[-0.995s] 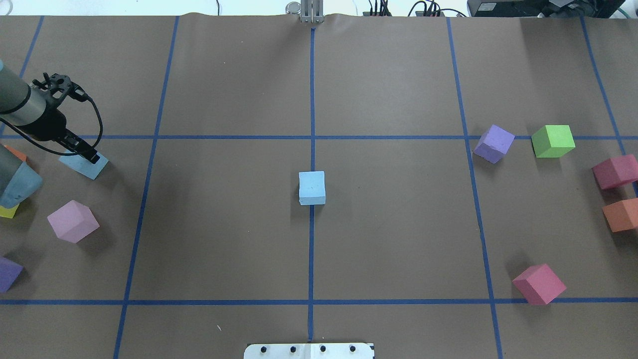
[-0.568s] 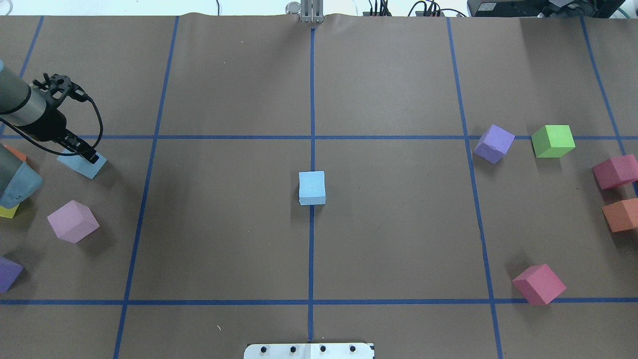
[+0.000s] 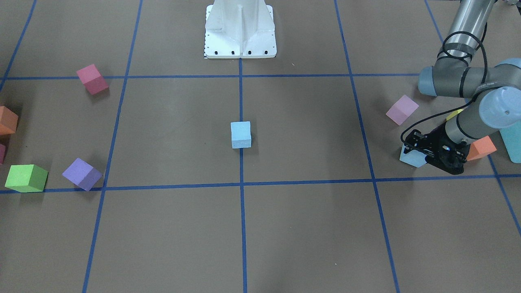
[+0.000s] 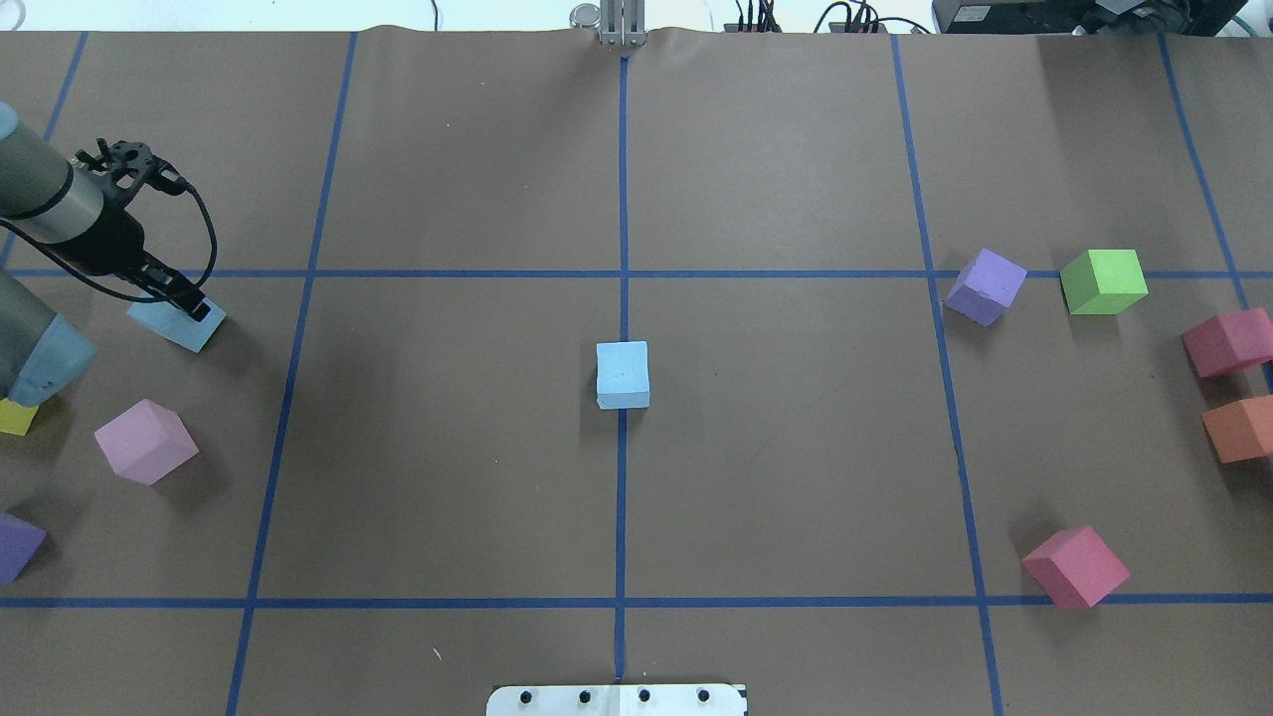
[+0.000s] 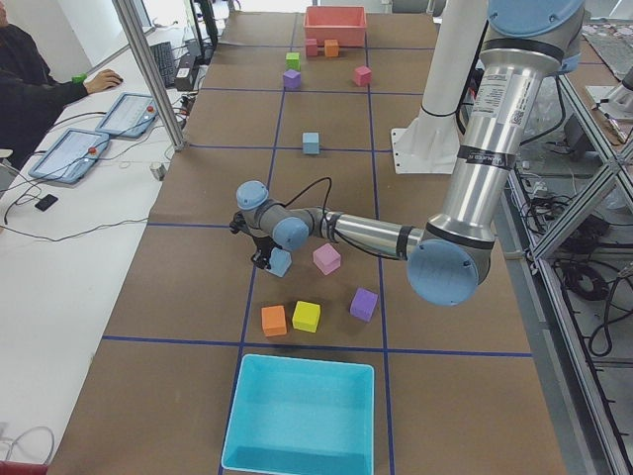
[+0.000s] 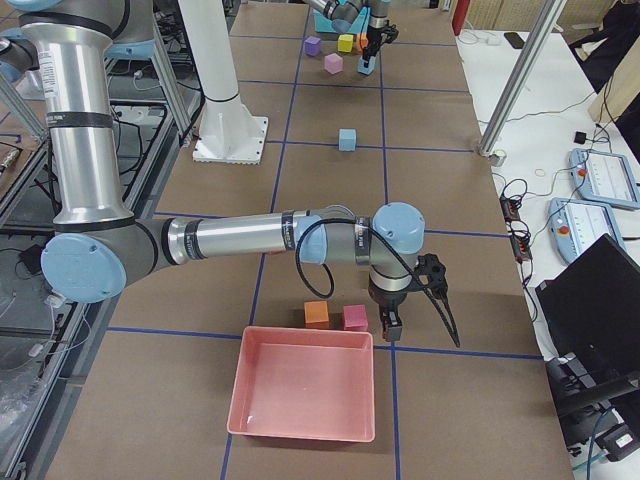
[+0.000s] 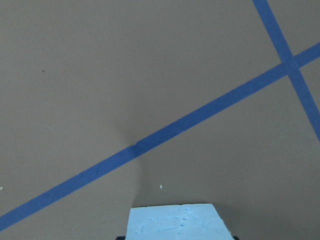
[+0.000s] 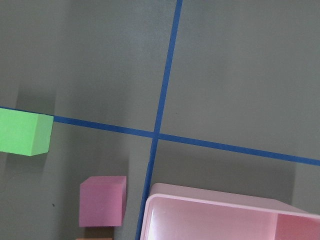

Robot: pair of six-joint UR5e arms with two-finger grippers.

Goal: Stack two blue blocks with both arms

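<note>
The slim black fingers of the left gripper are closing around a blue block. This is at the table's far left end, just on the robot's side of a cross line of blue tape. The left wrist view catches only this block's upper face at its bottom edge: pale sky-blue, matte, faintly pitted foam with straight crisp edges. Whether the block is clear of the paper I cannot tell. A black cable loops from the gripper back to the left arm, a grey metal tube with light blue joint caps.

The second blue block, the same pale cube, sits flat at the table's centre on the long tape line, well apart from the first one. That makes two blue blocks, not stacked.

The right gripper hangs beside a pink bin at the other end. It shows only from the side, so I cannot tell whether its fingers are spread or together.

The other foam cubes count nine:
- two purple cubes, one at each end
- two orange cubes, one at each end
- two raspberry cubes
- one green cube
- one pale pink cube
- one yellow cube

A turquoise bin lies at the left end. Matte brown paper covers the table.
</note>
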